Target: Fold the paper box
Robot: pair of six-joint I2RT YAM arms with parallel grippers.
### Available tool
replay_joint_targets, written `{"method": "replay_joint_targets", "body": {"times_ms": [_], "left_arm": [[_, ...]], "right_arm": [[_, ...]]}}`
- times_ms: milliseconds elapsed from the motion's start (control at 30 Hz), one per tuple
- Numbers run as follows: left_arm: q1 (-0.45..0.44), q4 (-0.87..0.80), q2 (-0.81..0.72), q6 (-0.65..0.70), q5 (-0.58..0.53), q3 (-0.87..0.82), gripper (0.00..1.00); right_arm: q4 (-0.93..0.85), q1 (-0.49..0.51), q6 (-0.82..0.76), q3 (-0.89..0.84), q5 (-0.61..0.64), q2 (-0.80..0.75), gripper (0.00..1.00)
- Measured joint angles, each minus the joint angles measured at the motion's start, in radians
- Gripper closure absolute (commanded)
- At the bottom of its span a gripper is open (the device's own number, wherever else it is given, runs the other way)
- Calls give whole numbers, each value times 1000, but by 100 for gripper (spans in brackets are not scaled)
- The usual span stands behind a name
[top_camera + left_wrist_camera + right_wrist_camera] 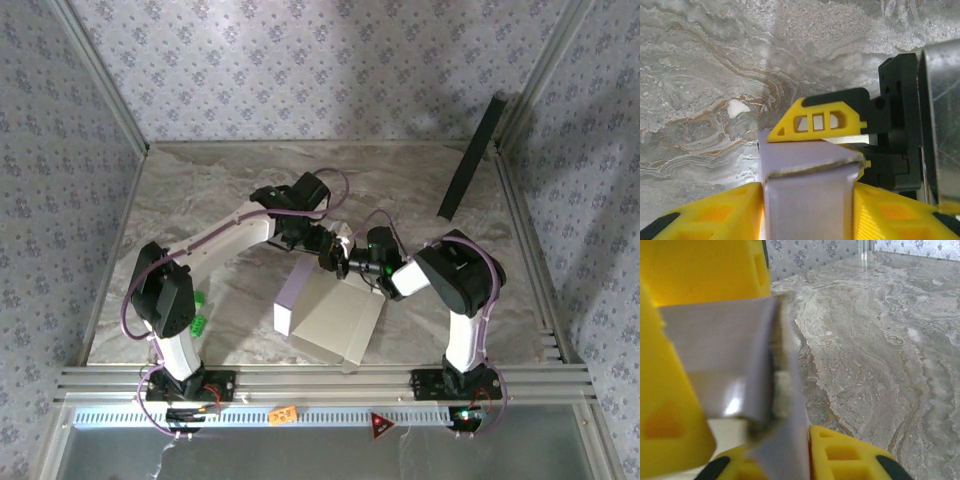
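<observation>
Left gripper (314,246) and right gripper (360,266) meet at the far edge of the paper box (335,320), lying on the bench (200,200) near the arms. 1 lavender wall stands; other flaps look unfolded, so most work remains. Left, half-parted, clasps a lavender flap; right pinches its top edge.

Both arms bend inward, left gripper (314,246) and right gripper (355,266) nearly touching, only the right's jaws pinched close

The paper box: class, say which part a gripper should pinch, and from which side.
Probably a raised lavender flap at the far edge of the paper box, approached from above: it stands free as a thin edge, while the broad beige panel offers nothing to pinch.
</observation>
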Motion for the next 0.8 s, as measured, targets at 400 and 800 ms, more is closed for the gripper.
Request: {"method": "replay_joint_targets", "body": {"times_ms": [400,800], "left_arm": [[26,-2,-4,-27,-1,-6,38],[54,-2,-75,-65,-19,-85,20]], "right_arm": [[-63,55,-21,-14,280,-58,100],[-106,145,-53,-25,539,-96,92]]}}
